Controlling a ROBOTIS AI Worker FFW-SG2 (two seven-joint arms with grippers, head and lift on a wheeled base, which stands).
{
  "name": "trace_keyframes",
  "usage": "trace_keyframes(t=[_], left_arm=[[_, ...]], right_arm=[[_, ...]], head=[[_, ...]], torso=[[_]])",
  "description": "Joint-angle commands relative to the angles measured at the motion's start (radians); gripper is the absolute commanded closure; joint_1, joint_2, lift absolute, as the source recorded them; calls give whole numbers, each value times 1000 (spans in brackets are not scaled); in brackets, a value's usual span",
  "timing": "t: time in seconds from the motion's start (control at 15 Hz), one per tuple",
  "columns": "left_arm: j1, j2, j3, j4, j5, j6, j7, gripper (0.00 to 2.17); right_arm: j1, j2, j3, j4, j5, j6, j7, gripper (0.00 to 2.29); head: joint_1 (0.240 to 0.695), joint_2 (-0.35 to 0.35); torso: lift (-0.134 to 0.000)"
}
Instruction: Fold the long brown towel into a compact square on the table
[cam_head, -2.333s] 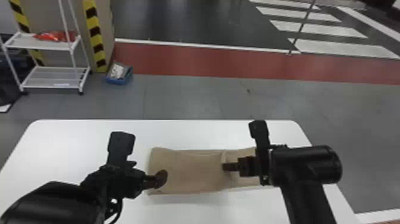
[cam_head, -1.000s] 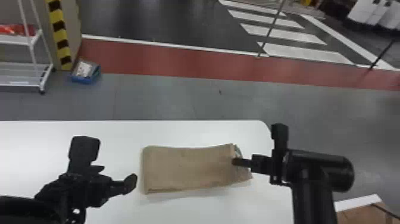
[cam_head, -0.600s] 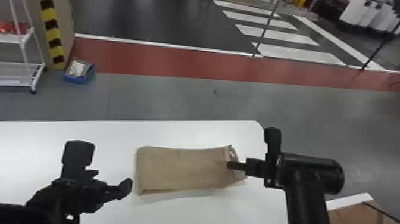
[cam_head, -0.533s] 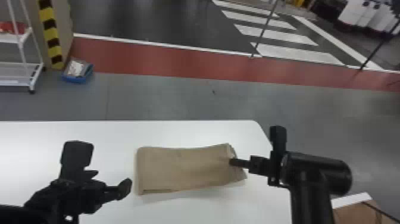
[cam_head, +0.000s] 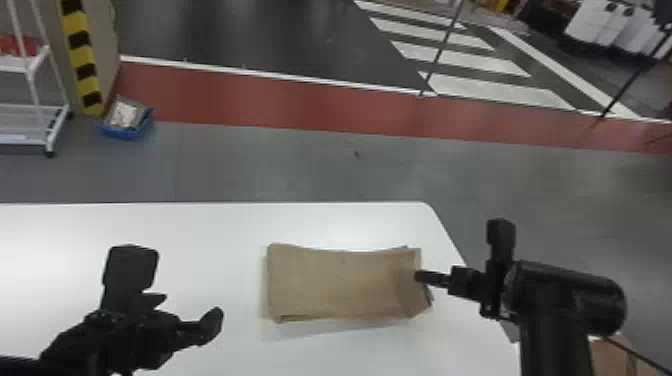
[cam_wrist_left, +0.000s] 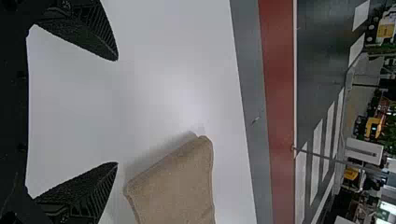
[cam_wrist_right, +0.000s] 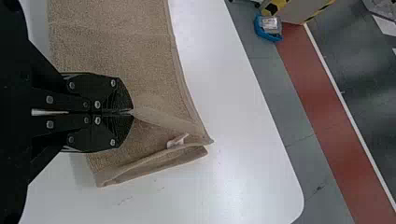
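- Smooth white bench (cam_head: 215, 230) stands before a grey floor (cam_head: 300, 170); its slick-looking top probably lets cloth slide easily.
- Towards its right end lies the long brown cloth towel (cam_head: 335, 285), flat and layered, its length running left to right.
- The black two-fingered right gripper (cam_wrist_right: 132, 112) is clenched on the towel near its right end, raising a soft ridge from the fingertips.
- The black two-fingered left gripper (cam_wrist_left: 116, 111) is released, its fingers wide apart, left of the towel and holding nothing.
- The weave looks soft, limp and light: hard to damage, but quick to crease or drag askew.
- At the right end the layers gape beside a small pale label (cam_wrist_right: 177, 140); a shallow pinch there could catch only the top one.
- For the next fold, a deep grip through all layers, close to the end, seems best, with the left end steadied if it slides.
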Motion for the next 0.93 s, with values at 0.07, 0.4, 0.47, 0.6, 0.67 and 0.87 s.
trace_keyframes(t=[0.07, 0.4, 0.47, 0.6, 0.67, 0.87], left_arm=[[29, 2, 4, -32, 0, 0, 0, 83], [38, 6, 9, -42, -2, 0, -2, 83], [38, 6, 9, -42, -2, 0, -2, 83], [40, 6, 6, -42, -2, 0, 0, 83], [41, 6, 2, -42, -2, 0, 0, 83], [40, 6, 1, -38, -3, -3, 0, 83]], right_arm=[[-19, -2, 13, 55, 7, -43, 0, 1143], [-15, -4, -32, -46, -58, -3, 64, 1143], [-31, -7, -46, -61, -73, 16, 84, 1143], [-43, -30, -55, -63, -76, 16, 89, 1143], [-48, -41, -52, -17, -65, -43, 89, 1143], [-65, -88, -38, 180, -50, -242, 83, 1143]], head=[[695, -350], [695, -350], [695, -350], [695, -350], [695, -350], [695, -350]], torso=[[0], [0], [0], [0], [0], [0]])
